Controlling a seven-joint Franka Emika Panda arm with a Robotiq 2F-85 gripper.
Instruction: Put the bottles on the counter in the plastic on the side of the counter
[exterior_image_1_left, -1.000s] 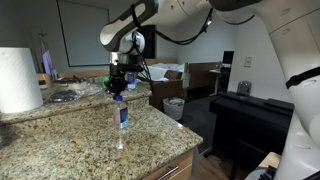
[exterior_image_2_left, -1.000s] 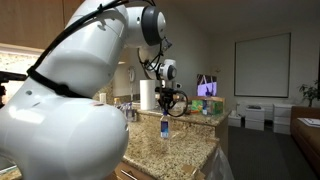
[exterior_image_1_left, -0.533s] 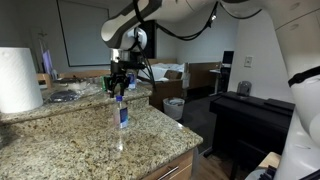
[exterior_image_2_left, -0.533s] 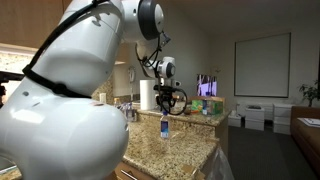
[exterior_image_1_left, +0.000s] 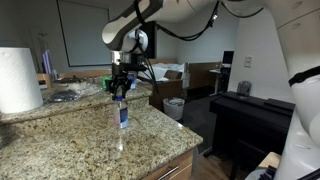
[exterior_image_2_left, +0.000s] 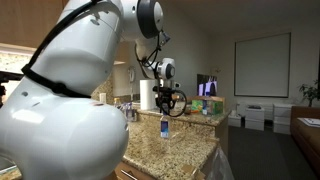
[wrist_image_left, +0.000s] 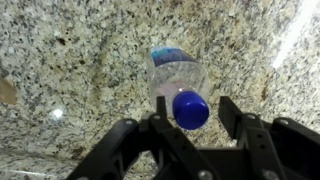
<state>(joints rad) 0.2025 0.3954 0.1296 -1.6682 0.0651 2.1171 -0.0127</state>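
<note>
A single small clear bottle with a blue label and blue cap stands upright on the speckled granite counter. My gripper hangs straight above it. In the wrist view, the gripper is open. Its fingers flank the bottle at cap height, with a gap on each side. The plastic, a small white-lined bin, stands on the floor beyond the counter's end.
A big paper-towel roll stands on the counter. A black piano-like piece is across the floor gap from the counter. A brown box sits behind the bin. The counter's rounded edge runs close to the bottle.
The jaws have spread from shut to open around the bottle's cap. The bottle stays upright in the same spot, and the arm has barely moved.
</note>
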